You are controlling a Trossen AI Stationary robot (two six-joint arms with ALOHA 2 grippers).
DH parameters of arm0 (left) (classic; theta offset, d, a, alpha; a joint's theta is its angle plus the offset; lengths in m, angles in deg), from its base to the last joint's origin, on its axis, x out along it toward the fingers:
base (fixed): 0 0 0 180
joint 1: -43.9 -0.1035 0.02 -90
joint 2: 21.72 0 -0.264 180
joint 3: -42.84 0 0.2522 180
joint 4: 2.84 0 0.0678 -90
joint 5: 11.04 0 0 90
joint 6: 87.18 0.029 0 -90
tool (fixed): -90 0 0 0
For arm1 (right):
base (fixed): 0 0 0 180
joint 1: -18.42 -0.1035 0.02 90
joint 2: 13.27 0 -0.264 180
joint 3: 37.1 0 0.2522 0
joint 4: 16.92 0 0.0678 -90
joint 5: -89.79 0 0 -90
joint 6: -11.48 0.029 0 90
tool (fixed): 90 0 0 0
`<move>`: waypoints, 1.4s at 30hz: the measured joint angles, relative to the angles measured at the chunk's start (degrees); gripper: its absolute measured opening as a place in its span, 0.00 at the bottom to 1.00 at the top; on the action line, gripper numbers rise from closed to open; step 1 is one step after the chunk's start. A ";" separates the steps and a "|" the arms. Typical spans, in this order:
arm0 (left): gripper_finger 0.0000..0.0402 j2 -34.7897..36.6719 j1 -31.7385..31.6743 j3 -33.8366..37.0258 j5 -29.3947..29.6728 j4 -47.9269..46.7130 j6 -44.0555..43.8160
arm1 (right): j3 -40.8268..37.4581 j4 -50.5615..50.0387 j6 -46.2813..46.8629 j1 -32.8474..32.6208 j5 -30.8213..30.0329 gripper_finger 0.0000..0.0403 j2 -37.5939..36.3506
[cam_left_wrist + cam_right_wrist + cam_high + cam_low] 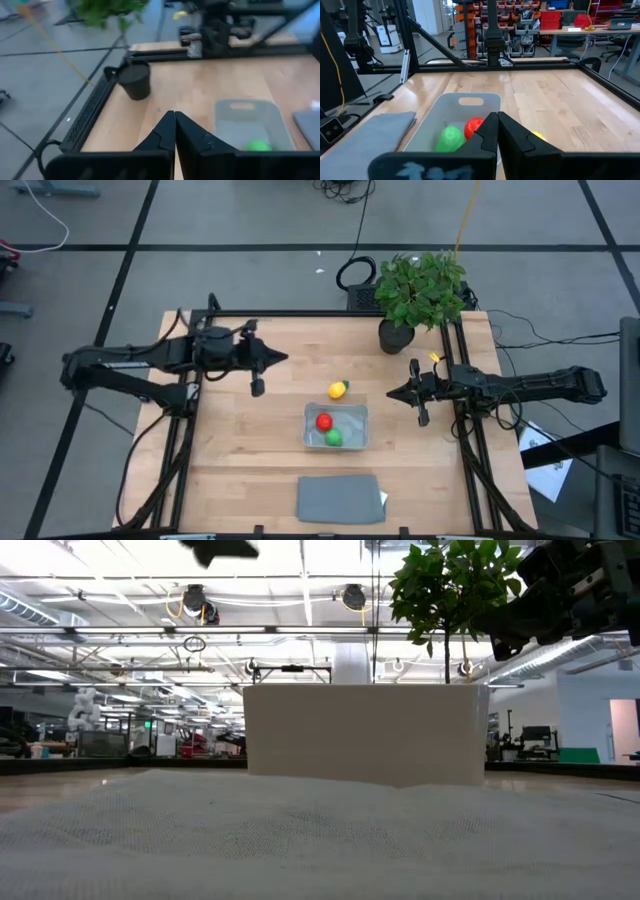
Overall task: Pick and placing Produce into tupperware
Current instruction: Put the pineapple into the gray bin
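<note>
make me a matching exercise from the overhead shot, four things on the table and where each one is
Things:
1. red round piece
2. yellow piece
3. grey cloth
4. potted plant

Places:
A. at the table's far right corner
B. inside the tupperware, beside the green round piece
C. flat on the wood at the table's near edge
D. on bare wood just outside the tupperware's far wall

Pairs: 1-B, 2-D, 3-C, 4-A
</note>
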 joint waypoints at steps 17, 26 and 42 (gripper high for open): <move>0.01 7.57 -8.13 37.41 -4.12 36.91 -4.35 | 0.00 0.53 0.60 0.00 -0.13 0.00 0.00; 0.00 11.60 -13.17 50.65 -14.58 59.06 -8.56 | 0.00 0.51 -0.54 0.02 -0.22 0.00 -0.02; 0.00 22.89 -12.50 49.84 -18.87 50.89 -5.91 | 0.00 0.88 -1.06 0.04 -0.24 0.00 -0.02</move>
